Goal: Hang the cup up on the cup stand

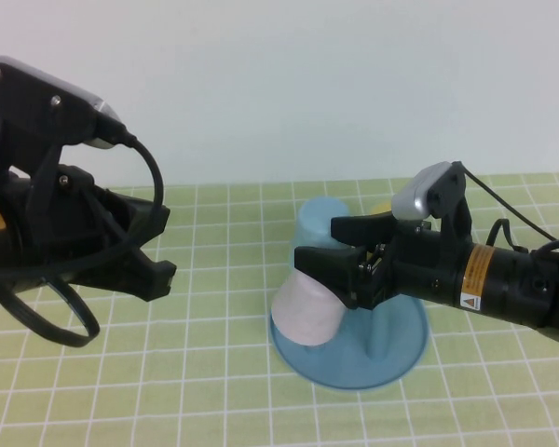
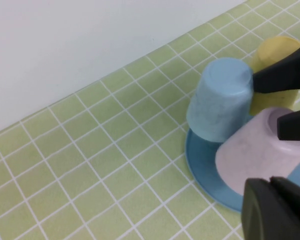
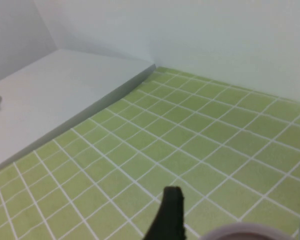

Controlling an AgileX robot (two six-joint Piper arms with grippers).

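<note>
Cup (image 1: 307, 312), upturned and tilted on the cup stand (image 1: 391, 358), was seen just beyond the right gripper (image 1: 321, 253), whose jaws were spread and released. The left gripper (image 1: 158, 270) was kept clenched, well apart.

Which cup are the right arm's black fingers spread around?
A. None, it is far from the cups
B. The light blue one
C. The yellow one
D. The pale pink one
D: the right gripper has its fingers open around the upside-down pink cup on the cup stand.
</note>
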